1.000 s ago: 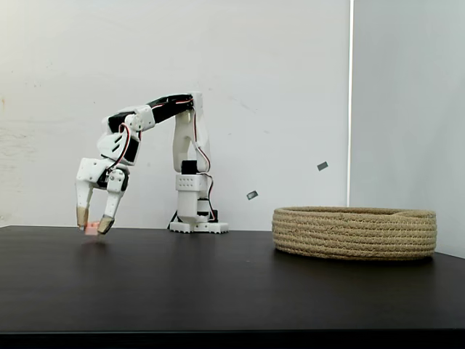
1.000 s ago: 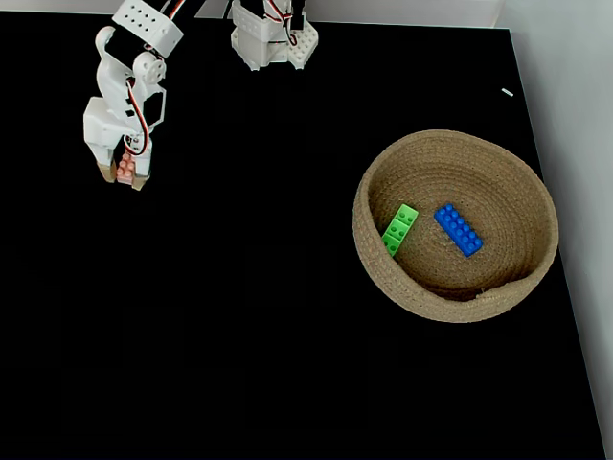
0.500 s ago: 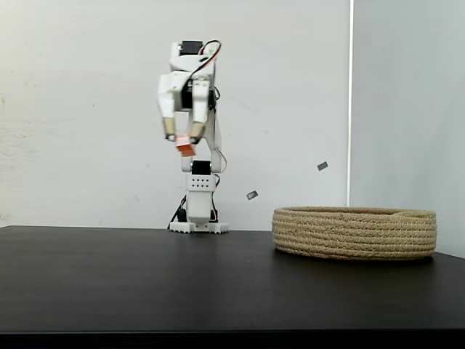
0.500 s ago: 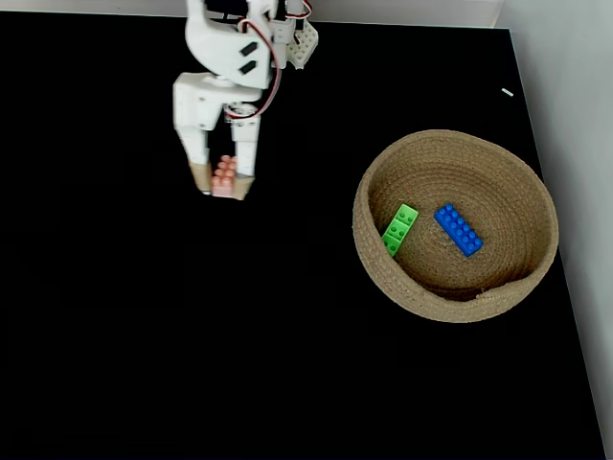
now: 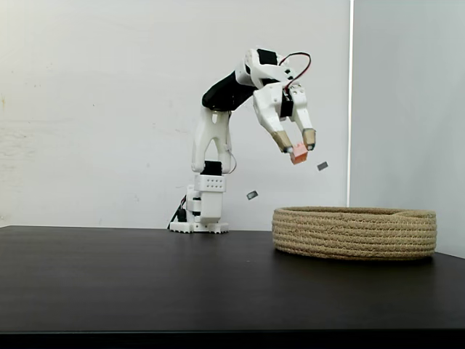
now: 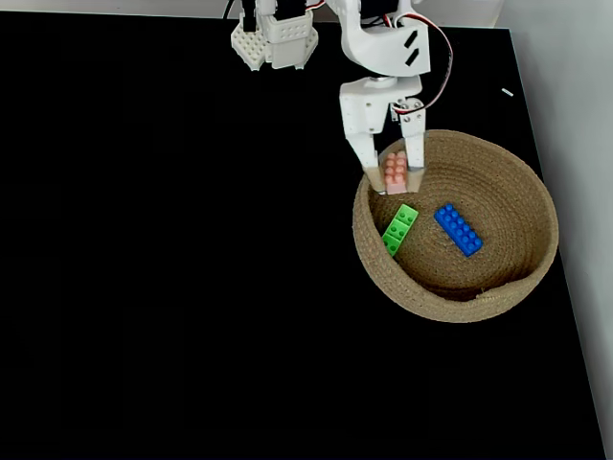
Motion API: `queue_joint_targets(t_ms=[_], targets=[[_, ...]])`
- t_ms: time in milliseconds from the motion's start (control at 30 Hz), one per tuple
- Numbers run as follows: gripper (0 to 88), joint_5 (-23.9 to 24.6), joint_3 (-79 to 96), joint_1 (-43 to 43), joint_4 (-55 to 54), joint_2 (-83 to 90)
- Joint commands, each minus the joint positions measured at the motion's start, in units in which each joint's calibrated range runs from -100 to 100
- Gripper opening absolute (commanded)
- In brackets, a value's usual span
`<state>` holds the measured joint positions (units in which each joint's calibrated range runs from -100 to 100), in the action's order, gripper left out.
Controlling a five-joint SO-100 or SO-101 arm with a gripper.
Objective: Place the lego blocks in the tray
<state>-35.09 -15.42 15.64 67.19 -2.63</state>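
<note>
The white gripper (image 5: pixel 298 150) (image 6: pixel 396 182) is shut on the pale pink lego block (image 5: pixel 298 153) (image 6: pixel 394 172) and holds it high in the air. Seen from above, the block hangs over the back-left inner rim of the tray (image 6: pixel 498 177), a round rope basket (image 5: pixel 354 232) at the right of the table. A bright green lego block (image 6: pixel 399 229) and a blue lego block (image 6: pixel 458 229) lie side by side on the tray's floor. From the side, the tray's wall hides both of them.
The arm's base (image 5: pixel 198 218) (image 6: pixel 275 38) stands at the back of the black table (image 5: pixel 145 283) (image 6: pixel 172 287). A white wall runs behind it, and the table's right edge (image 6: pixel 565 287) passes close to the tray.
The arm has swung from the left of the table, past its base, over to the tray, carrying the pink block up off the table and along with it.
</note>
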Motion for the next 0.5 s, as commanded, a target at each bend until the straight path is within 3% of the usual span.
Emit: queue_joint_targets(t_ms=[0, 133, 300, 467], targets=[[0.0, 1.66, 0.15, 2.17, -2.18, -0.21], [1.4, 2.15, 0.51, 2.50, -2.26, -1.50], [29.4, 1.47, 1.88, 1.59, -2.43, -1.84], [35.7, 1.51, 1.97, 0.03, -2.01, -0.81]])
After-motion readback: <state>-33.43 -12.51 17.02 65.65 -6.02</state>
